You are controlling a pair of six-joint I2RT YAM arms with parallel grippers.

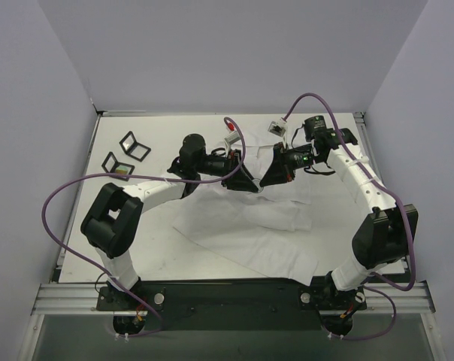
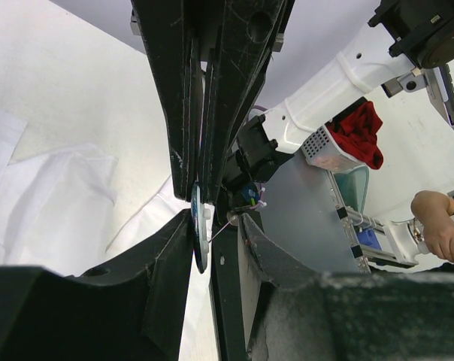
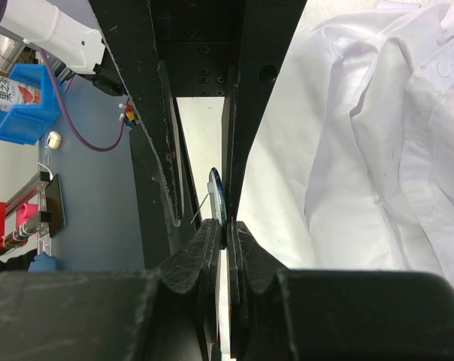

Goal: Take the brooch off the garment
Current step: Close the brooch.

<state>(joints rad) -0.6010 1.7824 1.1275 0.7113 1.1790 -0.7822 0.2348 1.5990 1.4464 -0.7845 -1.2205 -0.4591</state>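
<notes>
Nearest, from the middle of the overhead view out towards five o'clock: white garment, rumpled on the table. Just past centre, towards twelve o'clock, over the garment's far part: left gripper reaching in from nine o'clock, right gripper from three, tips almost meeting. Between them, edge-on: brooch, a thin disc with a wire pin. Not pinned to the cloth: free, held up in the air. Right fingers pressed together on its rim. Left fingers apart, one either side of the disc, light showing on the pin side. Farther off, at ten o'clock: two black-framed squares, flat on the table.
</notes>
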